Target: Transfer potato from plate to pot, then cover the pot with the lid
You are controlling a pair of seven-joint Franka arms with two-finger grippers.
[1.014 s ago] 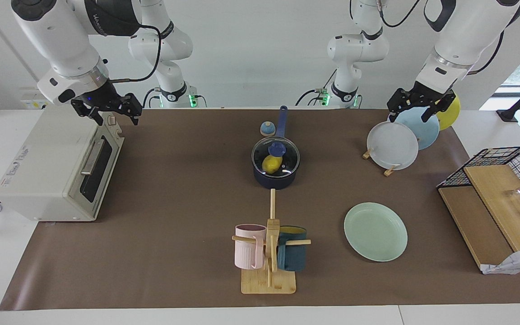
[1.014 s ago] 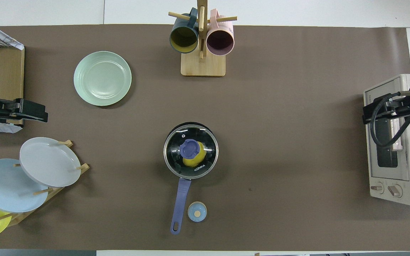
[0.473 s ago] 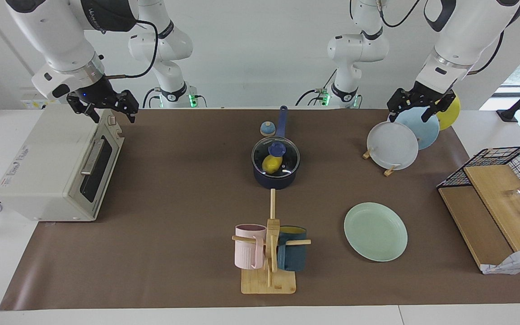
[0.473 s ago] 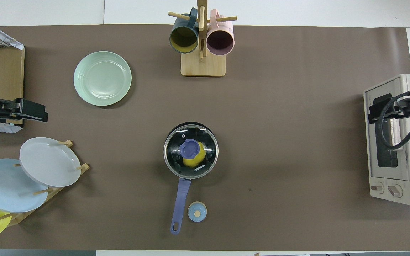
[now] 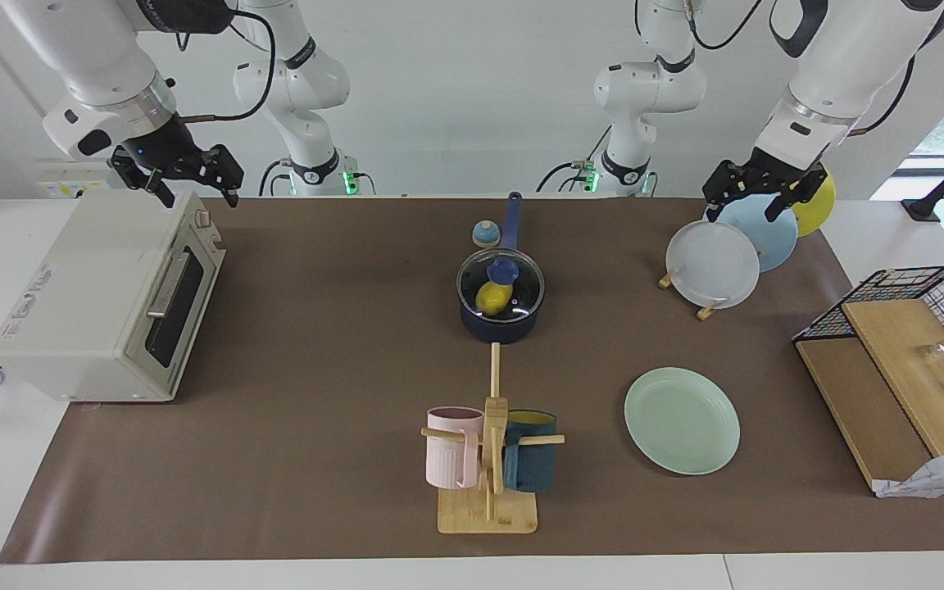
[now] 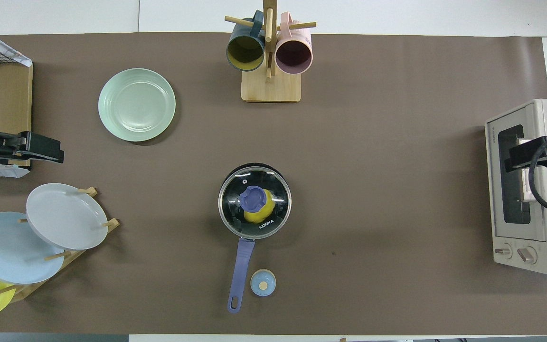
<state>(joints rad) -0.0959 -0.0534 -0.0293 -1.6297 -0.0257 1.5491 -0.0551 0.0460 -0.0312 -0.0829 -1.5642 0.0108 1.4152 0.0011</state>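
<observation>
Both task steps look finished: the potato (image 5: 493, 297) sits inside the pot (image 5: 501, 323) under the glass lid (image 5: 501, 283), and the mint plate (image 5: 682, 420) lies bare, farther from the robots than the pot. The left tool (image 5: 755, 196) hangs released over the plate rack (image 5: 689, 297), the right tool (image 5: 177, 170) released over the toaster oven (image 5: 95, 303). Doing this step well probably means holding both arms clear of the pot.

robot lab, two arms (image 5: 103, 74), staged kitchenware table (image 5: 341, 311)
</observation>
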